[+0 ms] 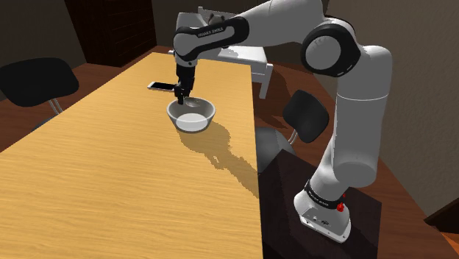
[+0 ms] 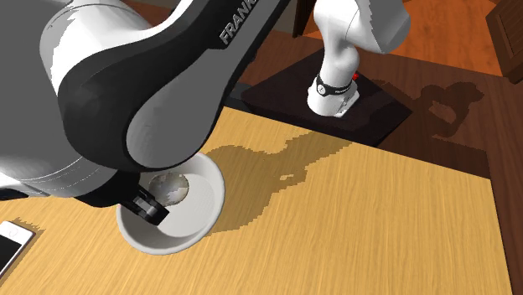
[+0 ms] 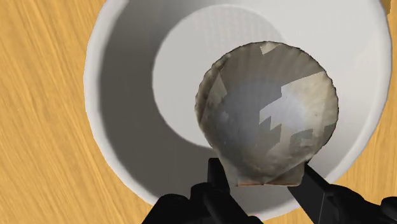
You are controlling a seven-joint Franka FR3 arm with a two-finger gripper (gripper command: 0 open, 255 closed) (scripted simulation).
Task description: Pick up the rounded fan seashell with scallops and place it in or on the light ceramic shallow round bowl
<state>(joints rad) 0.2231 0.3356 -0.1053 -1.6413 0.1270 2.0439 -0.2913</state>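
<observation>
1. The gripper (image 3: 262, 178), partly closed, pinches the seashell (image 3: 267, 118) by its narrow hinge, leaving the fan free.
2. The shell hangs over the white bowl (image 3: 121, 95), so letting go should land it inside.

A wooden table (image 1: 110, 184) carries a white bowl (image 1: 193, 124) and, nearby, a flat phone (image 1: 159, 86).

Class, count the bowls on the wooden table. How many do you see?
1. The white bowl stands on the table, directly under the tool, which clasps the seashell over it. The arm could hide others.
</observation>
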